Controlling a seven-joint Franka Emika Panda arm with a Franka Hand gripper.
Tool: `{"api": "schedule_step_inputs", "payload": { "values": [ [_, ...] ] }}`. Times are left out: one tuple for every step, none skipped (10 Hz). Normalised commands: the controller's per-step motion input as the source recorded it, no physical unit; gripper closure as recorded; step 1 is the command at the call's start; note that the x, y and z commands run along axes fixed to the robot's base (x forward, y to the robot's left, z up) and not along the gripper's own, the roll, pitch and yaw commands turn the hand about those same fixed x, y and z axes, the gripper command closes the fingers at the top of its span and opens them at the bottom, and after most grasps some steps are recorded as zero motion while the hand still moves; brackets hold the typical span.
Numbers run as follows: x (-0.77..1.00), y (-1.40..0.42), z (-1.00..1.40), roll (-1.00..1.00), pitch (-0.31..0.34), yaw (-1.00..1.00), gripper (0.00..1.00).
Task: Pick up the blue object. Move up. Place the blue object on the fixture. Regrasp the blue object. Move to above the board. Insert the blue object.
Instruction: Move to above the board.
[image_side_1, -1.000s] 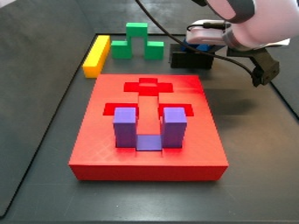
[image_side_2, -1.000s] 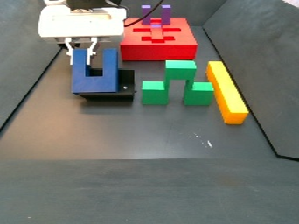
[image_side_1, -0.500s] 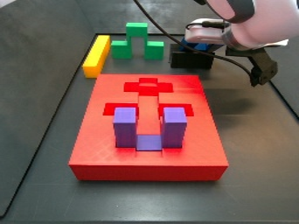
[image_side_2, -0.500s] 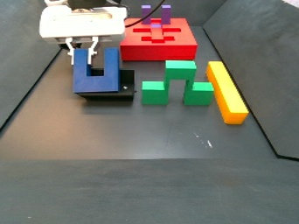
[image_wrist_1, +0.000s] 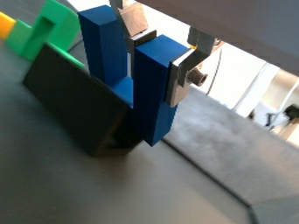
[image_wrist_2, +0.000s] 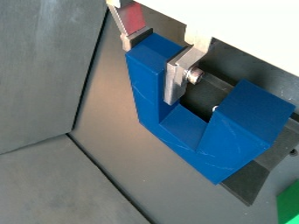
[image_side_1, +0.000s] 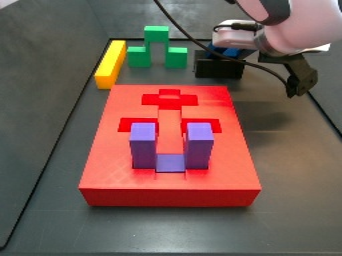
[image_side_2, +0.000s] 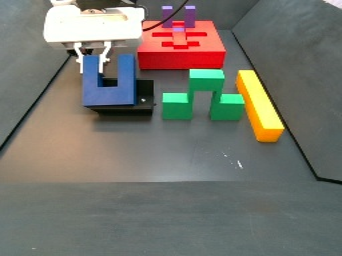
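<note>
On the fixture (image_side_2: 131, 104), blue object (image_side_2: 106, 84) standing prongs up; one prong pinched between end effector (image_side_2: 91, 58) fingers, probably for regrasping.

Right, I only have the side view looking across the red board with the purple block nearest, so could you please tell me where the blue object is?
Observer: The blue object stands on the fixture, prongs up.
Operator: Thank you, and where is the hand?
Observer: The hand straddles one prong, the one farther from the green block.
Operator: Is it gripping?
Observer: In both wrist views the fingers lie flat against that prong, so it looks shut on it.
</note>
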Motion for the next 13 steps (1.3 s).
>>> {"api": "schedule_step_inputs", "payload": {
  "values": [
    [-0.01,-0.01,1.40,-0.05,0.041,0.00,1.00],
    [-0.05,-0.03,1.40,-0.11,0.040,-0.01,1.00],
    [-0.05,-0.01,1.40,-0.06,0.029,0.01,1.00],
    [-0.03,-0.03,1.40,-0.03,0.052,0.02,1.00],
    [-0.03,-0.04,1.40,-0.01,0.056,0.01,1.00],
    [-0.02,-0.03,1.40,-0.01,0.044,0.03,1.00],
    [-0.01,-0.02,0.84,-0.01,0.048,0.03,1.00],
    [0.02,-0.01,0.33,0.00,0.051,0.04,1.00],
    [0.03,0.00,0.18,0.03,0.058,0.04,1.00],
    [-1.34,-1.40,0.26,-1.00,0.059,0.02,1.00],
    [-1.36,-1.40,0.26,-1.00,0.044,0.02,1.00],
    [-1.40,-1.38,0.26,-1.00,0.016,0.03,1.00],
    [-1.40,-1.26,0.22,-1.00,-0.012,0.04,1.00]
  ]
}}
